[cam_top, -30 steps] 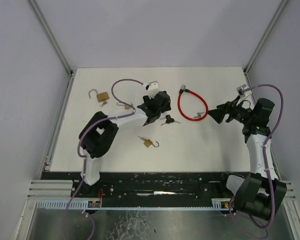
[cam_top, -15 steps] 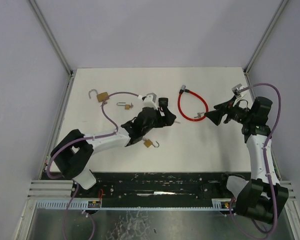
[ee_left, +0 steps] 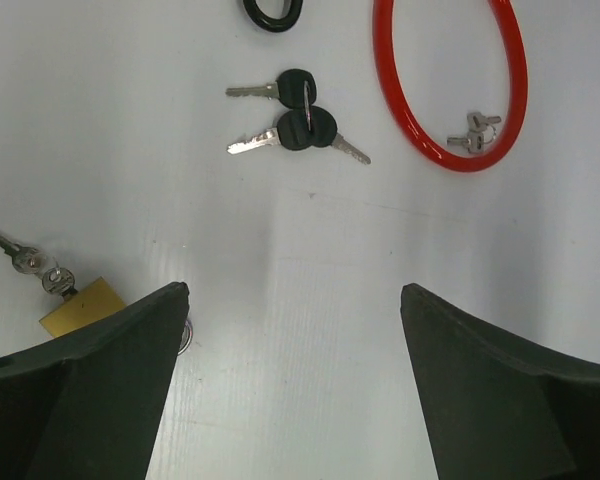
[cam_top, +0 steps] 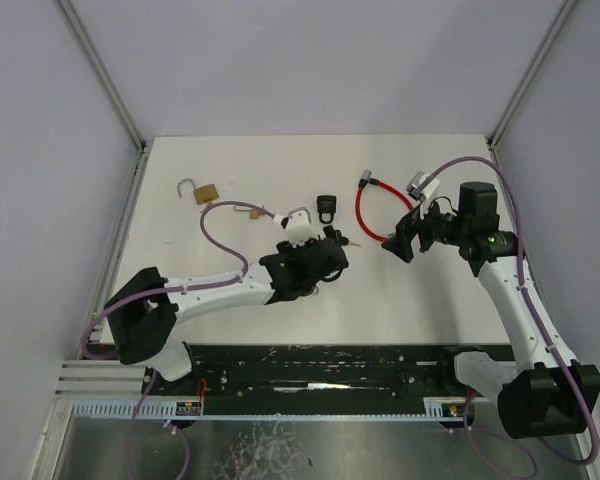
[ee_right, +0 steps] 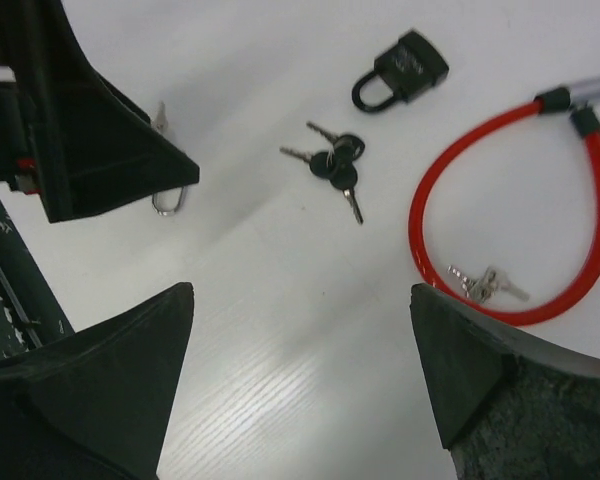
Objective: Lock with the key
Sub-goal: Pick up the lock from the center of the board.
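A black padlock (cam_top: 327, 207) lies with its shackle closed, its body clear in the right wrist view (ee_right: 407, 66). Only the shackle shows at the top of the left wrist view (ee_left: 273, 12). A bunch of black-headed keys (cam_top: 348, 241) (ee_left: 300, 118) (ee_right: 335, 165) lies just in front of it. My left gripper (cam_top: 330, 258) (ee_left: 292, 295) hovers open and empty short of the keys. My right gripper (cam_top: 396, 245) (ee_right: 300, 290) hangs open and empty to the right of the keys, beside the red cable lock (cam_top: 382, 210) (ee_right: 510, 225).
Silver keys (ee_left: 474, 131) (ee_right: 486, 283) lie inside the red loop. A brass padlock (ee_left: 80, 306) with keys lies by my left finger; its shackle (ee_right: 170, 203) shows under my left gripper. Two more brass padlocks (cam_top: 202, 191) (cam_top: 250, 211) lie at the back left.
My left gripper has opened and drawn back toward the near edge, away from the black padlock. My right gripper has swung left toward the keys and opened wider.
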`<action>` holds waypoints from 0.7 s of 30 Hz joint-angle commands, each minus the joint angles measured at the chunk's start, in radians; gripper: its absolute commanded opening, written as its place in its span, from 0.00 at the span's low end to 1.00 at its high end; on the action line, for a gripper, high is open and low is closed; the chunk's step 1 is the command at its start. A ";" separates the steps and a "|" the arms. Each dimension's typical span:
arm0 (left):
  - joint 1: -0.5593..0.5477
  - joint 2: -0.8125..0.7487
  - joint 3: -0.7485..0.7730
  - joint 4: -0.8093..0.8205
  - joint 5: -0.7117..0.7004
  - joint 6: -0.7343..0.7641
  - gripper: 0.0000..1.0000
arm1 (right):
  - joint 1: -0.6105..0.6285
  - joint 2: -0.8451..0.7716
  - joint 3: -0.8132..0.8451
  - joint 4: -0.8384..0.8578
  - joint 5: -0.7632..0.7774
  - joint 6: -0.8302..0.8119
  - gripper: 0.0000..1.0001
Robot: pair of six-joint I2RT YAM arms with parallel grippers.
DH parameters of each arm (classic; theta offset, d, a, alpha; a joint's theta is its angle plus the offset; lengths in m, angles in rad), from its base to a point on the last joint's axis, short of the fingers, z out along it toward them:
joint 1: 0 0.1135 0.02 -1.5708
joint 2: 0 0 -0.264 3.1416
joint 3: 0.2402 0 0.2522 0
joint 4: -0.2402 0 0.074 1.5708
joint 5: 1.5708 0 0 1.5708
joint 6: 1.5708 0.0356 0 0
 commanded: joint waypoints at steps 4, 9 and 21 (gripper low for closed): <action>0.021 0.090 0.155 -0.216 -0.113 -0.156 1.00 | 0.000 -0.047 -0.026 -0.020 0.104 -0.071 1.00; 0.086 0.109 0.197 -0.323 0.000 -0.282 1.00 | -0.009 -0.071 -0.036 -0.001 0.117 -0.041 1.00; 0.104 0.275 0.380 -0.682 0.083 -0.579 1.00 | -0.087 -0.126 -0.075 0.036 0.026 0.022 1.00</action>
